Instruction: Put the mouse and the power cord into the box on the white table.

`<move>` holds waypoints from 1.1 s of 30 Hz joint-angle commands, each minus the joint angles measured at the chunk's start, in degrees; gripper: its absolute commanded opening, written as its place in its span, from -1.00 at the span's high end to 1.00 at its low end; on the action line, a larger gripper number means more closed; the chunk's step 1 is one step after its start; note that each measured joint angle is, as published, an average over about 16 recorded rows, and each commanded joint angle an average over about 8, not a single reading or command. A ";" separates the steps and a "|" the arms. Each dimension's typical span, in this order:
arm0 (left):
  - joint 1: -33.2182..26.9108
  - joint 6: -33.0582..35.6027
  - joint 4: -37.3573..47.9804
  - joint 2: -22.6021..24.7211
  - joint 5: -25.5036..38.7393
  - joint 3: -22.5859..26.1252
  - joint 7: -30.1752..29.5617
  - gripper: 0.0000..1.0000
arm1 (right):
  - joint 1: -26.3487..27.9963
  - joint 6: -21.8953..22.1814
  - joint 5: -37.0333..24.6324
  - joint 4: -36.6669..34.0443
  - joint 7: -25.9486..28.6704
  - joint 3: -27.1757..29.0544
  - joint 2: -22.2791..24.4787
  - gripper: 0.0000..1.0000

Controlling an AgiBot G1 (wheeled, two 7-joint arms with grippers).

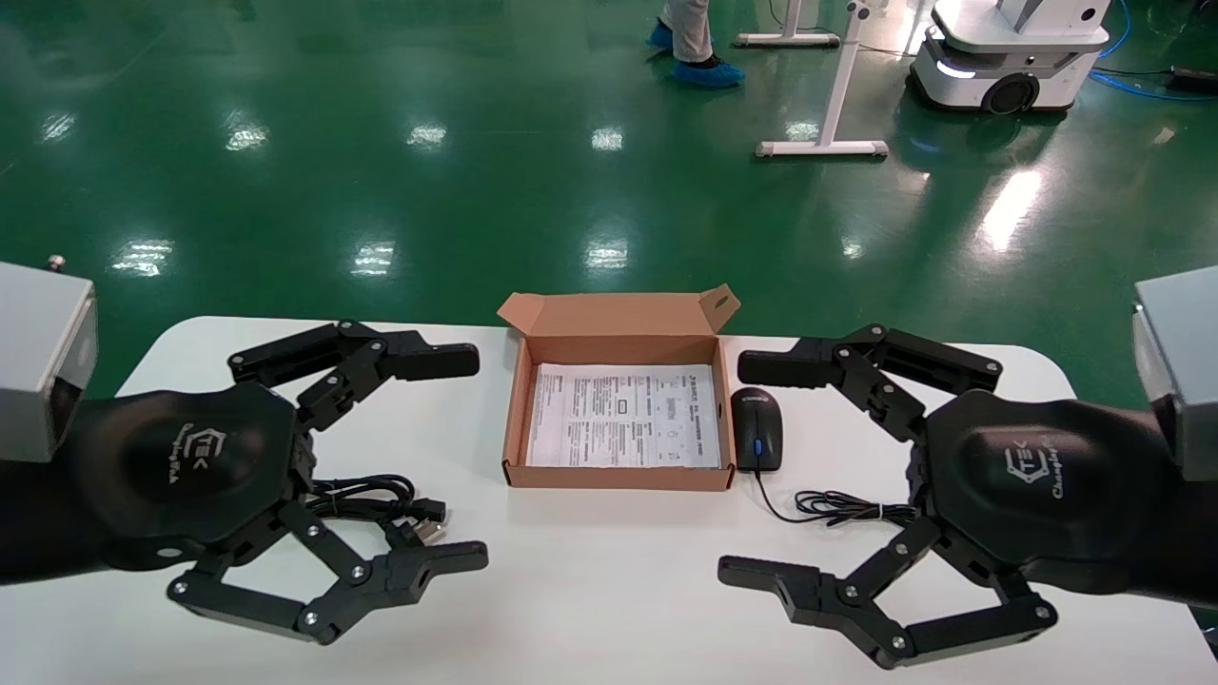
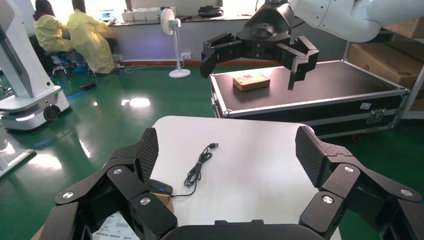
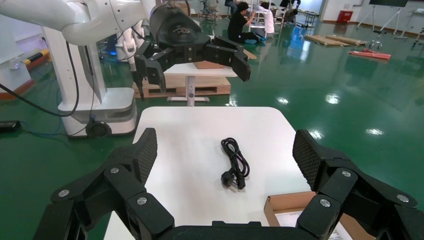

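The open brown box [image 1: 514,419], a white printed sheet inside, sits mid-table on the white table [image 1: 609,590] with its lid flap standing at the far side. Against the box's right wall lies the black mouse [image 1: 758,428]; its thin wire [image 1: 837,506] trails toward me. The coiled power cord [image 1: 381,499] lies left of the box, partly under my left hand. My left gripper [image 1: 476,457] hovers open above the cord. My right gripper [image 1: 737,468] hovers open by the mouse wire. The left wrist view shows the mouse [image 2: 159,187]. The right wrist view shows the power cord [image 3: 235,164].
Green floor lies beyond the table's far edge. A white stand's feet [image 1: 823,147], a white mobile robot base [image 1: 1009,57] and a person's blue-covered shoes [image 1: 704,71] are well behind. A black flight case [image 2: 310,90] stands off the table's right end.
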 commanded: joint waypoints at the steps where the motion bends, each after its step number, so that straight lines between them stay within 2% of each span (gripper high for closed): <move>1: 0.00 0.00 0.00 0.00 0.00 0.00 0.00 -1.00 | 0.00 0.00 0.00 0.00 0.00 0.00 0.00 -1.00; 27: -0.16 0.30 -0.18 -0.09 0.35 0.19 -0.03 -1.00 | 0.11 0.04 -0.13 -0.13 -0.13 -0.08 -0.04 -1.00; 30: -1.71 1.78 -0.79 -0.36 2.71 1.64 -0.58 -1.00 | -0.04 -0.13 -0.57 -0.30 -0.42 -0.11 0.21 -1.00; 33: -5.55 3.82 -1.52 -0.53 7.32 5.22 -1.72 -1.00 | 0.25 -0.85 -2.46 -1.29 -2.09 -0.43 0.78 -1.00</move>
